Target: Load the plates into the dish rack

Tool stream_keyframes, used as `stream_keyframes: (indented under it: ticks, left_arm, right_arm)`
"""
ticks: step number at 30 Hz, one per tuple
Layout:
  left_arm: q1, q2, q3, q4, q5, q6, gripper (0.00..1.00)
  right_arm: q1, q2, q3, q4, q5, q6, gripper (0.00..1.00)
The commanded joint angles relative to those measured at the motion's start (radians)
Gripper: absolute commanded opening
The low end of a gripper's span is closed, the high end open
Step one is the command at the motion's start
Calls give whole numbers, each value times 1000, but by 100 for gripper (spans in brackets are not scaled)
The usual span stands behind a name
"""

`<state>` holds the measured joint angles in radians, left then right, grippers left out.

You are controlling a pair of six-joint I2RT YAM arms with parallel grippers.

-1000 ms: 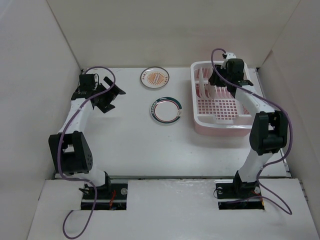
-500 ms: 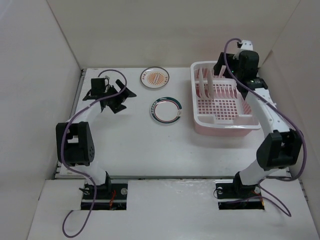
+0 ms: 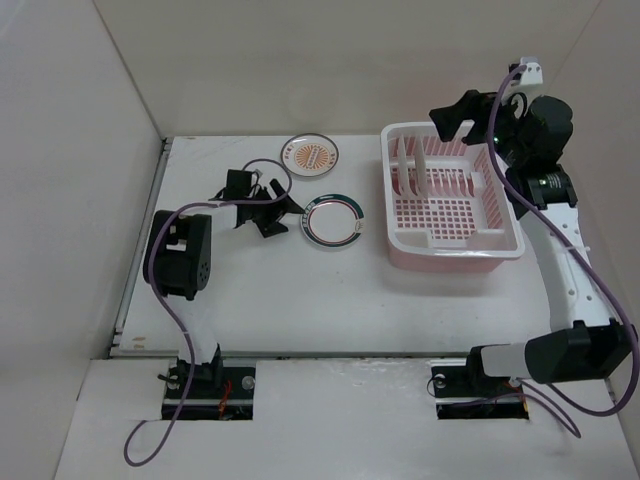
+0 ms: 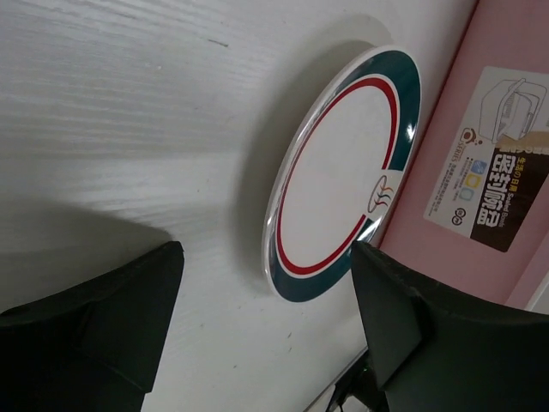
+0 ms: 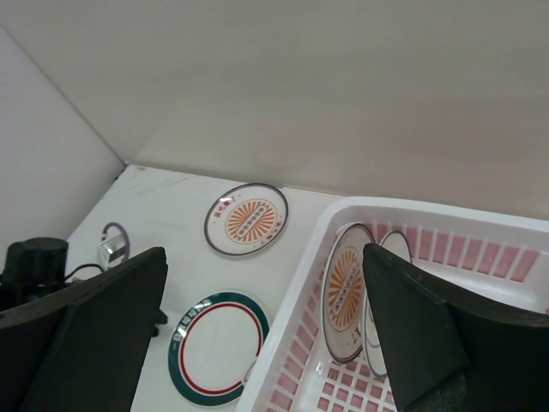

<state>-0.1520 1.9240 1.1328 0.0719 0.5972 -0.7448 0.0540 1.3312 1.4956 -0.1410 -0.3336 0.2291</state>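
Observation:
A plate with a dark ring [image 3: 332,221] [image 4: 343,172] [image 5: 219,348] lies flat on the table, left of the dish rack [image 3: 455,248] [image 5: 292,305] [image 4: 502,43]. My left gripper [image 3: 283,218] [image 4: 268,253] is low at that plate's left edge, open, with nothing between its fingers. An orange-patterned plate [image 3: 310,156] [image 5: 246,219] lies flat farther back. In the rack's left end, another orange-patterned plate [image 3: 402,165] [image 5: 346,292] and a second plate [image 3: 421,170] [image 5: 383,300] stand on edge. My right gripper [image 3: 478,118] [image 5: 264,253] hangs open and empty above the rack's far edge.
White walls close in the table on the left, back and right. The rack sits at the right rear, near the right wall. The left arm's purple cable [image 3: 270,180] loops above the table by the ringed plate.
My left gripper has swung right, from the table's left side to the ringed plate's edge. The right gripper has opened, lifted out of the rack and moved back and right.

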Motion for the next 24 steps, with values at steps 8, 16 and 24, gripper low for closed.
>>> stream_keyframes:
  ticks: [8, 16, 24]
  left_arm:
    - [-81, 122, 90, 52, -10, -16, 53]
    - [-81, 156, 88, 62, -51, -44, 16]
    - [-81, 113, 52, 52, -131, -74, 0]
  right_arm:
    - [20, -61, 34, 54, -127, 12, 100]
    - [20, -90, 34, 54, -136, 12, 100]
    - [78, -64, 15, 54, -127, -33, 100]
